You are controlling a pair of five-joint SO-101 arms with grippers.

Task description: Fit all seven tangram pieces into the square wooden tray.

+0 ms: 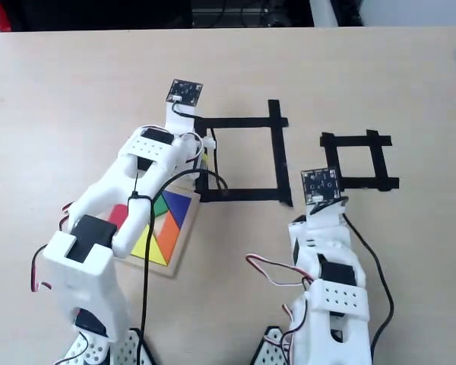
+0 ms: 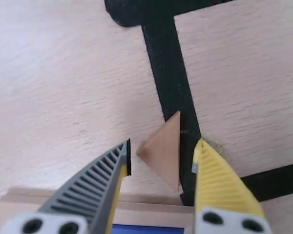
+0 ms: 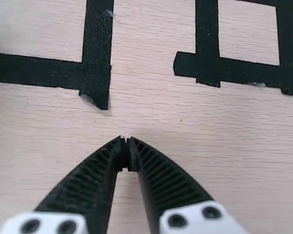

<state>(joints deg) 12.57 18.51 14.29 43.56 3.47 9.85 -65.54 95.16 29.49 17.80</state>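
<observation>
Left gripper: open, empty, jaws flanking plain wooden triangle beside tray's far rim; closing may squirt this thin piece sideways.

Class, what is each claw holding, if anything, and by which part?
Nothing is held. The left claw stands open around a small wooden triangle lying on the table, not gripping it. The right claw is shut on nothing.
</observation>
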